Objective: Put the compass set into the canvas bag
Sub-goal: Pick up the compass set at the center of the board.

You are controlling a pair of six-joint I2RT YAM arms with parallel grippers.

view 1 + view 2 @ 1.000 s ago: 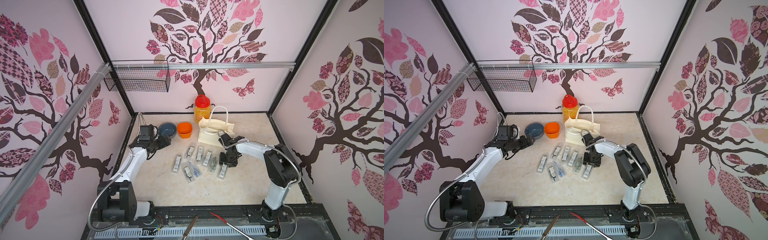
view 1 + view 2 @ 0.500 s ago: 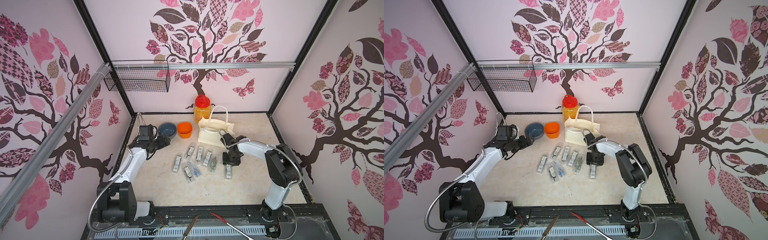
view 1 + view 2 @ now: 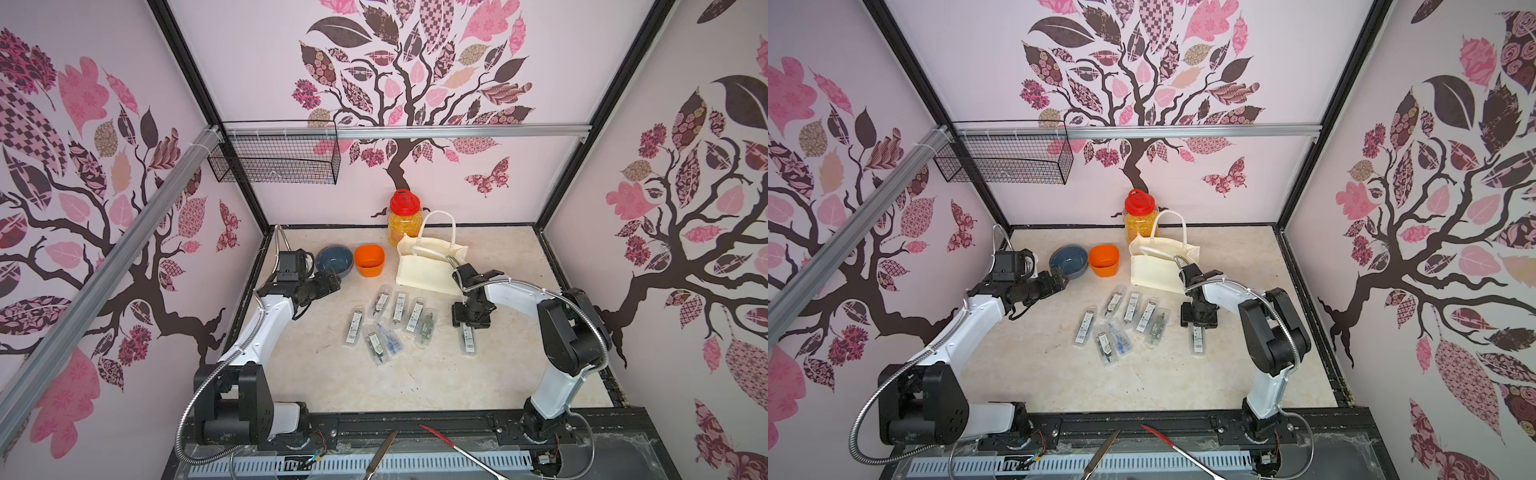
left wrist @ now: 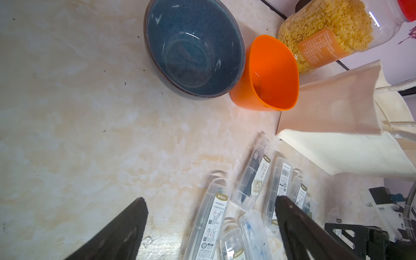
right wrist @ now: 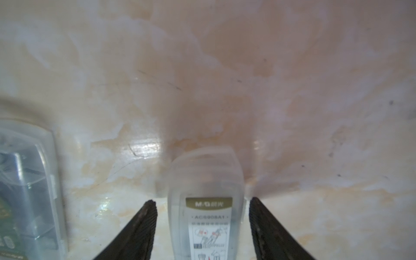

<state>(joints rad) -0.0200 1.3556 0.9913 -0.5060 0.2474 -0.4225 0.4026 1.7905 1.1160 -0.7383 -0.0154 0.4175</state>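
Clear compass set point(image 3: 468, 340) near canvas bag point(image 3: 424, 270)

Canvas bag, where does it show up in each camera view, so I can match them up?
Both top views: bag upright, just below picture centre, beside the orange cup.
Left wrist: bag beside the same cup.
Right wrist: not in it.
Landmark: the cup, next to the bag in every view that shows it.

Beige table point(image 3: 332, 374): bowl point(image 3: 333, 259), orange cup point(image 3: 369, 259), jar point(image 3: 404, 220), canvas bag point(image 3: 428, 270), compass sets point(image 3: 400, 307).
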